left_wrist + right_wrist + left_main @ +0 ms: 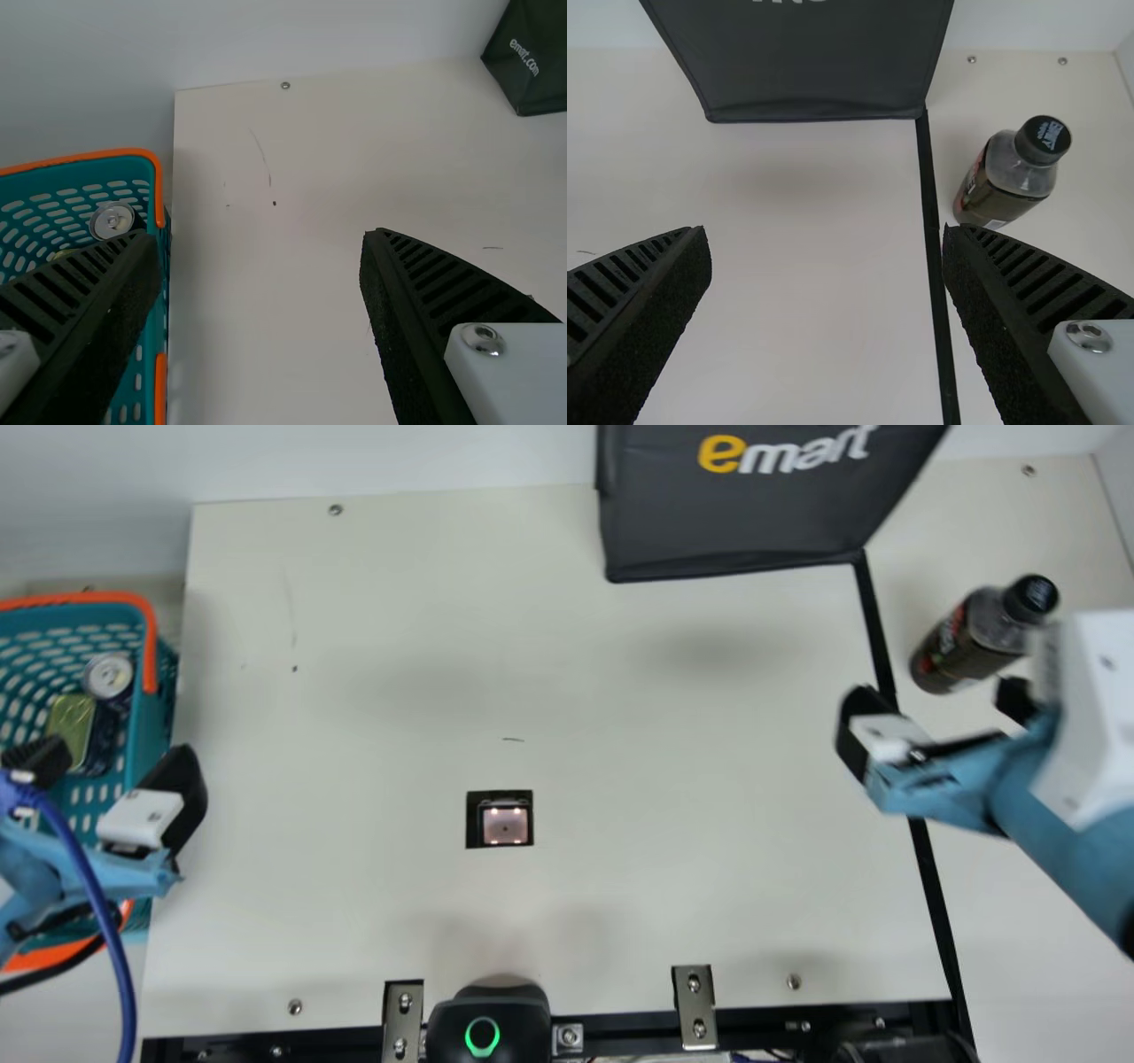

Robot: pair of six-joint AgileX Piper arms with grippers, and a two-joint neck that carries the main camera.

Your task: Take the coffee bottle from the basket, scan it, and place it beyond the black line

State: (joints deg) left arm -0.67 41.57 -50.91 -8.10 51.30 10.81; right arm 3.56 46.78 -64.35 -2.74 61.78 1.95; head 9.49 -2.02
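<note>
Cream tabletop (567, 646): brown cylindrical plastic coffee bottle (970, 636) nr far-right corner; prob. slick, grip mid-body. Black ribbed L fingers (403, 328), R fingers (992, 319) open.

Bottle (970, 638) beyond line (875, 620) (basket (152, 717) left)

Coffee bottle (961, 642) dark, black-capped, upright beyond black line (876, 629). Basket (156, 717) teal, orange-trimmed, at main view's left.

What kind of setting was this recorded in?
Probably a mock store checkout: a scanner window set into the tabletop, a shopping basket holding cans, and a coffee bottle standing past the black line.
</note>
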